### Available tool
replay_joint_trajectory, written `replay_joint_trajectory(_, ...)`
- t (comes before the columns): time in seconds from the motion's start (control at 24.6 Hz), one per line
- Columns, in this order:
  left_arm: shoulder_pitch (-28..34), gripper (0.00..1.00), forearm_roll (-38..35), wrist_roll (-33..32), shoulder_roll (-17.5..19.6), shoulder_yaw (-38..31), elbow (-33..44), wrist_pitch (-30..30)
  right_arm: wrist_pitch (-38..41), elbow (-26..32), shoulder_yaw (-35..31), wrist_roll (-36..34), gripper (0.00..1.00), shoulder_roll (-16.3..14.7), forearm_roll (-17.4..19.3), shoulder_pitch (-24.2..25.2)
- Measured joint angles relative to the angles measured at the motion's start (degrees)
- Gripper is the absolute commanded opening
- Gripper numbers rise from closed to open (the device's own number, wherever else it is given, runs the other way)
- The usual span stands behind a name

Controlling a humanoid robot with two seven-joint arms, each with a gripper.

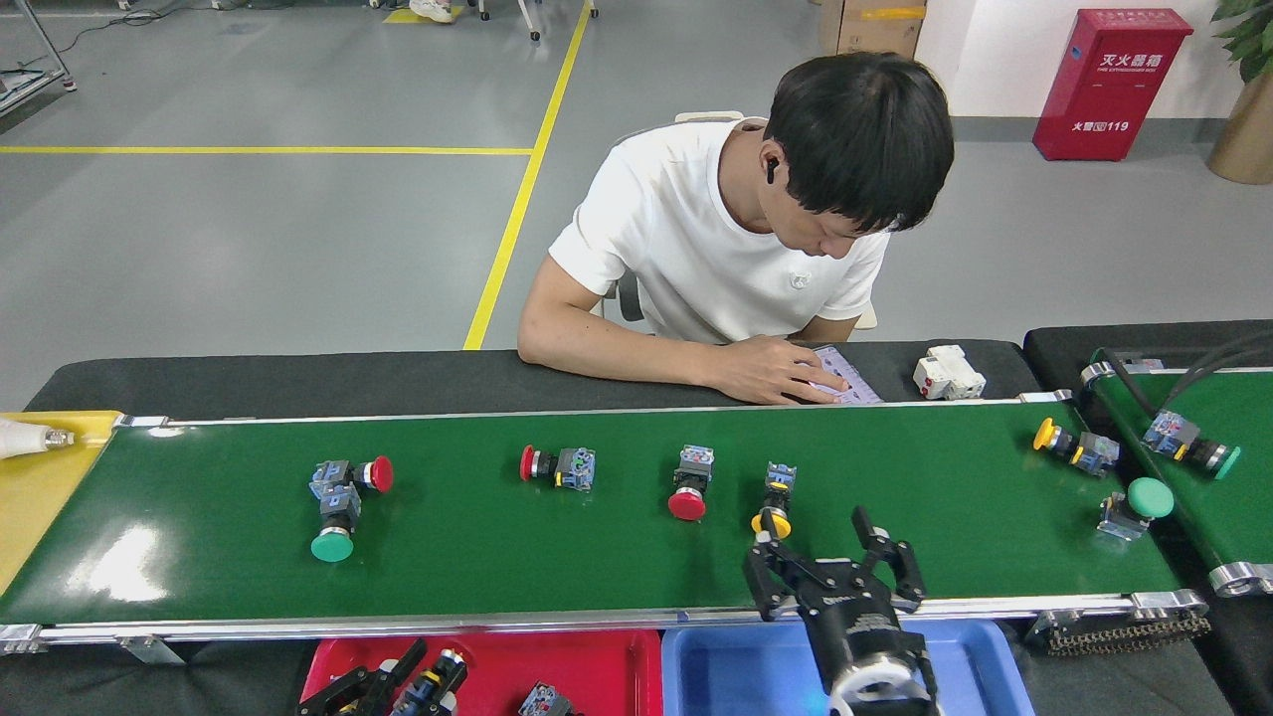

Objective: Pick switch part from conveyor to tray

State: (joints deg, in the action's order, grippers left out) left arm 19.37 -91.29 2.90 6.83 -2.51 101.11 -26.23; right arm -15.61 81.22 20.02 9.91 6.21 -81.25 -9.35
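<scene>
The conveyor (597,557) is the long green belt across the view, carrying several switch parts. A red-capped and a green-capped switch part (336,497) lie together at the left. Two more red-capped ones (557,465) (688,484) lie mid-belt, and a yellow-capped one (775,500) to their right. My right gripper (811,542) is open, just in front of that yellow-capped part and not touching it. My left gripper (383,686) is low over the red tray (607,666), with a switch part (435,681) against its fingers. Its grip is cut off by the frame edge.
A blue tray (736,671) sits right of the red one. Yellow-capped (1072,447) and green-capped (1134,503) parts lie at the belt's right end, beside a second belt (1228,497). A person leans over the far side, hand (776,373) on a sheet. A yellow surface (40,487) lies left.
</scene>
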Motion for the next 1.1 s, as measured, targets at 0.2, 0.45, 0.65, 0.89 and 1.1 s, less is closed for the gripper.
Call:
replay_joint_trajectory(0.2,0.03,1.00,2.61,0.22,-4.30,-8.99,0.02,0.31,-6.73,-7.63,4.47,0.18,0.41,-0.02,0.00,-5.87)
replay_joint_trajectory(0.45,0.09,1.00,5.33,-0.32,-7.24,-22.37,-4.16,0.63,-3.19,-13.29,6.69,1.14,0.02,-0.27,3.71,-9.71)
replay_joint_trajectory(0.65,-1.24,1.00,6.62,-0.44,-7.18,-24.64,-6.80,1.03,-0.77,-11.94,6.75,1.62,0.02,-0.32,6.22,-9.62)
replay_joint_trajectory(0.89,-16.90,1.00,3.04,-3.99,-3.46,-23.78,-18.67,4.90,6.75,6.81,6.86,2.00,0.02,-3.22,6.38,-0.43)
replay_joint_trajectory(1.1,-28.92,1.00,1.01,-4.53,1.67,-21.71,-34.44,8.05,24.44,16.57,7.94,2.17,0.55,-3.47,6.37,10.47)
